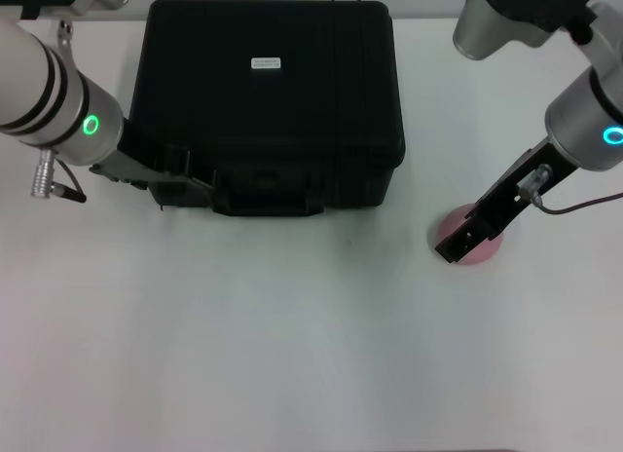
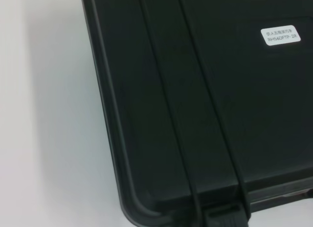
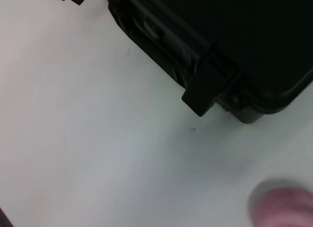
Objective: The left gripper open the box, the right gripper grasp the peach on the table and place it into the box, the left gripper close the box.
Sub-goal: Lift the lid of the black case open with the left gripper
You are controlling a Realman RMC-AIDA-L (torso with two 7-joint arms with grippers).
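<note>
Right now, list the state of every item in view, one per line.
box: lid shut, flat on the table.
peach: on the table, right of the box, partly under the right end effector.
left end effector: at the box's front left corner.
right end effector: well above the peach.

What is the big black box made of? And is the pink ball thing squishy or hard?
The black box looks like hard moulded plastic with a matte finish: it has raised ribs, rounded corners and a white sticker on the lid. The peach looks pale pink, smooth and dull, partly hidden under the right tool. Whether it is real fruit or plastic, squishy or hard, cannot be told.
</note>
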